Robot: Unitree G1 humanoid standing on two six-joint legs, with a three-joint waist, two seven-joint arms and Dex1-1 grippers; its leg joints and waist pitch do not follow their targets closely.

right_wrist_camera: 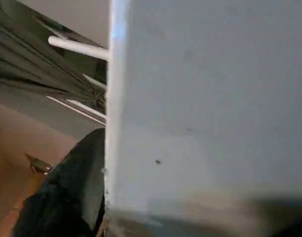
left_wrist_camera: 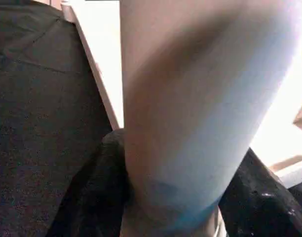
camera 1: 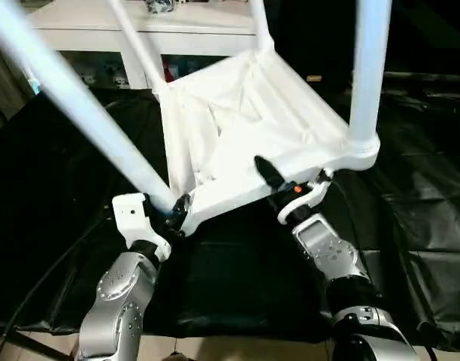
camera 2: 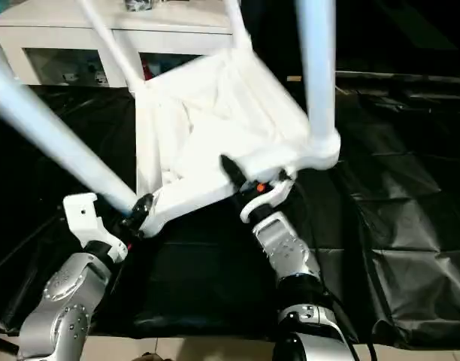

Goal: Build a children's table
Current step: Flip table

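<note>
The children's table (camera 1: 245, 128) is upside down and tilted. Left gripper (camera 1: 172, 213) jaws clasp a corner leg's base; right gripper (camera 1: 279, 184) jaws straddle the top's near rim.

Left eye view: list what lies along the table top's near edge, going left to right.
left gripper at the near-left leg → right gripper on the table top rim → near-right leg in its corner socket
</note>
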